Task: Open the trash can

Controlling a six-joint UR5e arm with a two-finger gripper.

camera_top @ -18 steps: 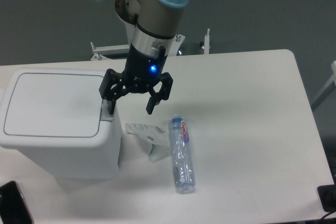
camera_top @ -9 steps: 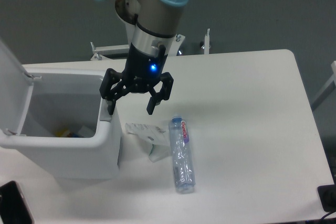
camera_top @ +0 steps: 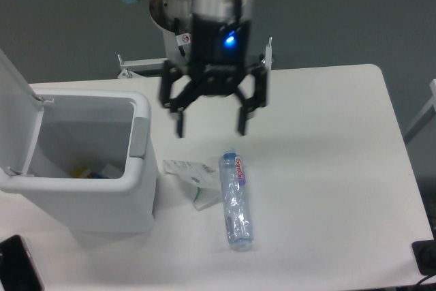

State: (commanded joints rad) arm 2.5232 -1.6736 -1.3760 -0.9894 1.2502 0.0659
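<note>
The white trash can (camera_top: 129,199) stands at the left of the table with its lid (camera_top: 17,110) swung up on the far left side. The inside shows, with some small items at the bottom. The grey push-tab (camera_top: 139,137) sits on the can's right rim. My gripper (camera_top: 210,131) hangs open and empty above the table, to the right of the can and apart from it, its two black fingers spread wide.
A clear plastic bottle (camera_top: 236,199) lies on the table right of the can. A crumpled white wrapper (camera_top: 191,175) lies between bottle and can. A dark object (camera_top: 17,264) sits at the front left corner. The table's right edge is far off.
The lid went from shut to fully open. My gripper lifted off the push-tab, moved right and up, and turned at the wrist.
</note>
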